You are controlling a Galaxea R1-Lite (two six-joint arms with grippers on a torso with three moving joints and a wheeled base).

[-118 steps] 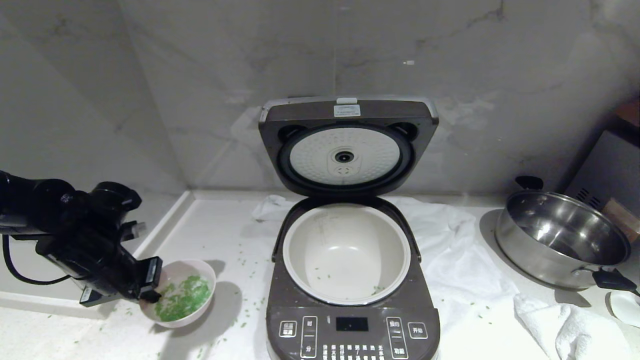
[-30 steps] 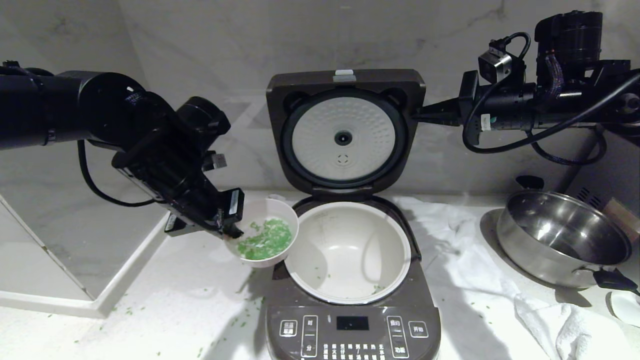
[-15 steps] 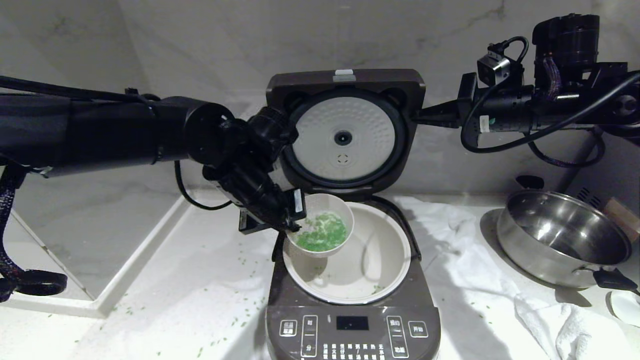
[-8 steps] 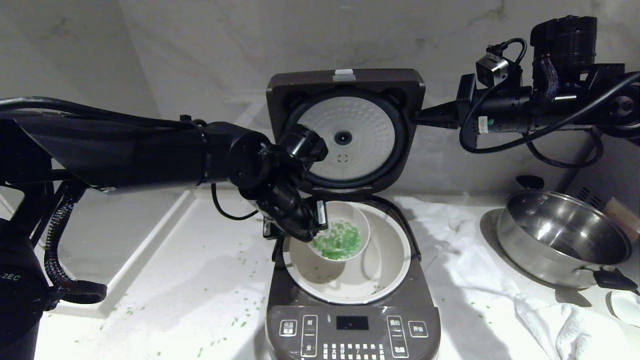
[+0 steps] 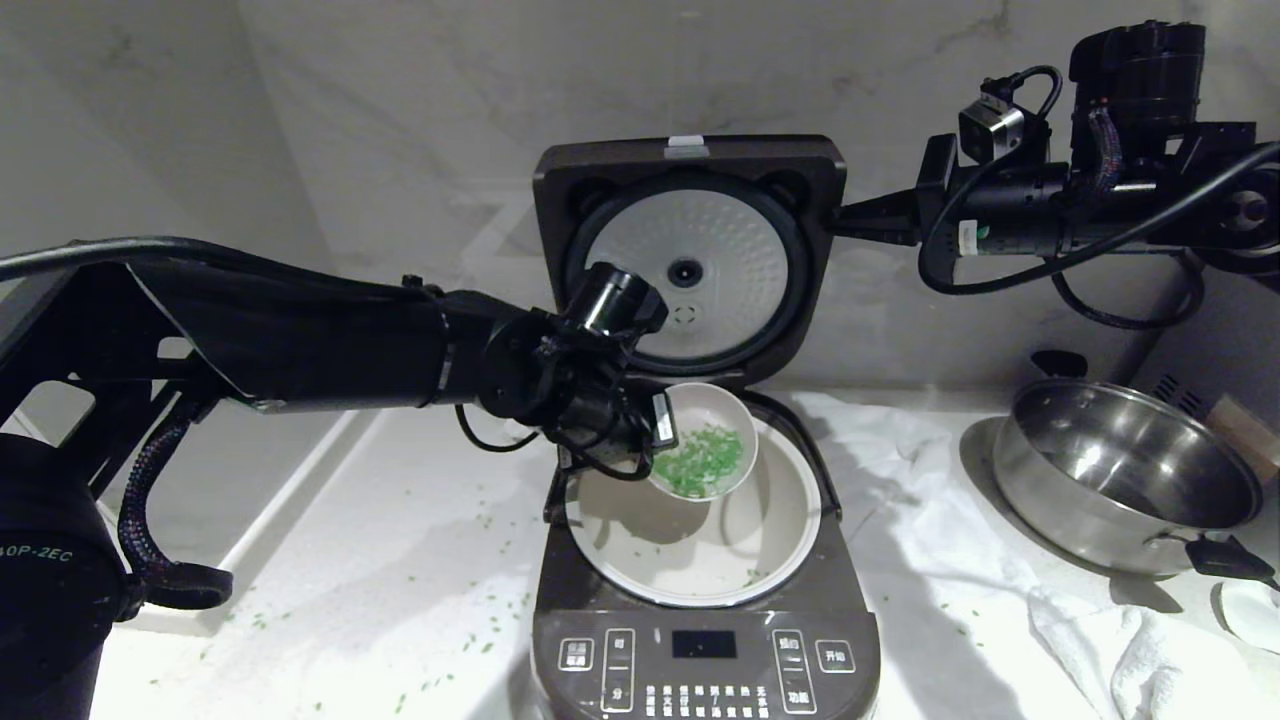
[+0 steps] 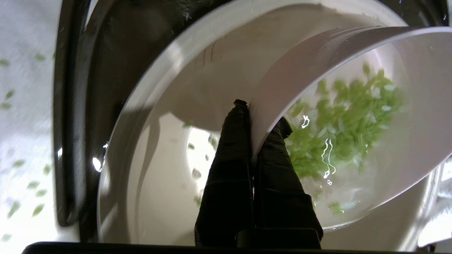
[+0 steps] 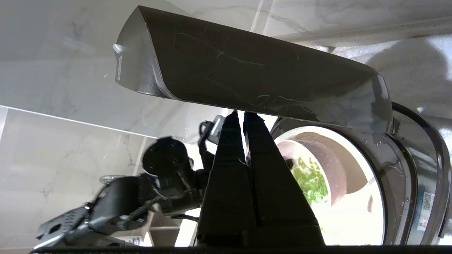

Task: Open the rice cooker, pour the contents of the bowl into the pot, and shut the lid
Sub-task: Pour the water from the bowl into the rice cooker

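The rice cooker [image 5: 700, 655] stands open, its lid [image 5: 690, 260] upright with the pale dimpled plate facing me. My left gripper [image 5: 655, 440] is shut on the left rim of the bowl [image 5: 715, 410], one finger inside and one outside. It holds the bowl tilted above the cream pot [image 5: 700, 545]. The green contents [image 5: 700, 465] lie heaped toward the bowl's lower side. In the left wrist view, the left gripper [image 6: 261, 114] pinches the bowl [image 6: 409, 116] over the pot [image 6: 166, 183]. My right gripper [image 5: 845, 218] is shut, its tips at the lid's right edge [image 7: 247, 74].
A steel pan [image 5: 1125, 480] with black handles sits at the right on the counter. White cloth [image 5: 900, 470] lies beside the cooker and is crumpled at the front right [image 5: 1140, 650]. Loose green bits [image 5: 480, 620] dot the counter. A raised ledge [image 5: 300, 480] runs along the left.
My left arm has carried the bowl rightward over the pot, and the bowl now tips so the green bits slide to its lower side. The right arm has come into view at the lid.
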